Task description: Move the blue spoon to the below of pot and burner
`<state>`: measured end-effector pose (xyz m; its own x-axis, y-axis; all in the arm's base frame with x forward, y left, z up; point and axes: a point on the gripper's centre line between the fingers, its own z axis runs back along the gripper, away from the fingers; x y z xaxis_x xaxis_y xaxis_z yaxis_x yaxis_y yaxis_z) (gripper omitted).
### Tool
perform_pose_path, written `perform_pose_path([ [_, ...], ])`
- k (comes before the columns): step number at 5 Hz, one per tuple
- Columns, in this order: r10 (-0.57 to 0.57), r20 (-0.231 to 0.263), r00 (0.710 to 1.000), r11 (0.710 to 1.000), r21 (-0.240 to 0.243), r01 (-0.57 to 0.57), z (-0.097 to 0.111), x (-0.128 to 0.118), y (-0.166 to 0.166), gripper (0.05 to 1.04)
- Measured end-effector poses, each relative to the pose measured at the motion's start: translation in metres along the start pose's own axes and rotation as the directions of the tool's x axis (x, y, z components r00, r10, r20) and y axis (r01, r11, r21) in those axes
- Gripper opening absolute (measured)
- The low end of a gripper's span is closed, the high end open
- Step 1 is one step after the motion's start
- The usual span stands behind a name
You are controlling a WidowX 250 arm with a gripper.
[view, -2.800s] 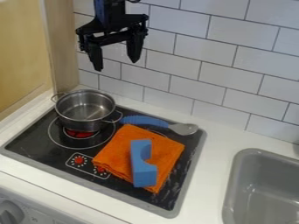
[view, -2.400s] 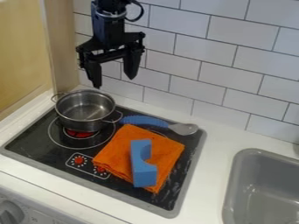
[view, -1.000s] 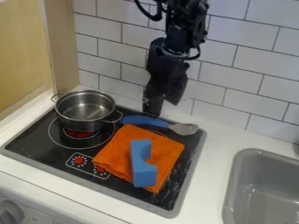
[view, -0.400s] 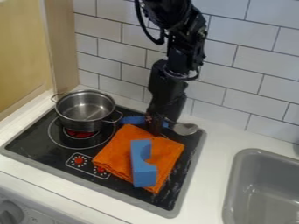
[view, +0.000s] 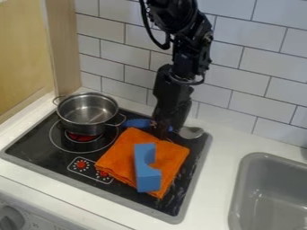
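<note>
The gripper (view: pixel 166 128) is down at the back of the stove, over the handle of the blue spoon (view: pixel 138 122), and hides the middle of it. The spoon's grey bowl end lies to the right of the gripper, the blue handle to the left. A metal pot (view: pixel 88 113) stands on the back-left burner (view: pixel 59 139), its right handle close to the spoon's handle end. Whether the gripper holds the spoon cannot be made out.
An orange cloth (view: pixel 117 153) lies on the black stove top (view: pixel 30 143) in front of the spoon, with a blue arch-shaped block (view: pixel 146 173) on it. A grey sink (view: pixel 264 193) is at the right. A tiled wall rises behind, and a wooden panel stands at the left.
From the upper left by the wall, the gripper has moved right, turned and come down onto the spoon's handle. The pot, cloth and block have stayed put.
</note>
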<state>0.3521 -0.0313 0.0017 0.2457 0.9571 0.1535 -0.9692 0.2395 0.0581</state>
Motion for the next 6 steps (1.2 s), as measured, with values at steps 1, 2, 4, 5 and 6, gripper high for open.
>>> perform_pose_path([
  [1, 0.008, 0.000, 1.000, 1.000, 0.002, -0.008, 0.000, 0.000, 0.000, 0.554],
  [2, 0.012, -0.001, 1.000, 1.000, 0.001, -0.012, 0.000, 0.001, -0.001, 0.396],
  [4, -0.009, -0.015, 1.000, 0.999, -0.033, 0.009, 0.000, 0.000, -0.006, 0.281],
  [5, -0.042, -0.031, 0.999, 0.998, -0.046, 0.040, 0.001, -0.003, -0.008, 0.271],
  [6, -0.103, -0.036, 0.994, 0.994, -0.051, 0.101, 0.005, -0.009, -0.011, 0.269],
])
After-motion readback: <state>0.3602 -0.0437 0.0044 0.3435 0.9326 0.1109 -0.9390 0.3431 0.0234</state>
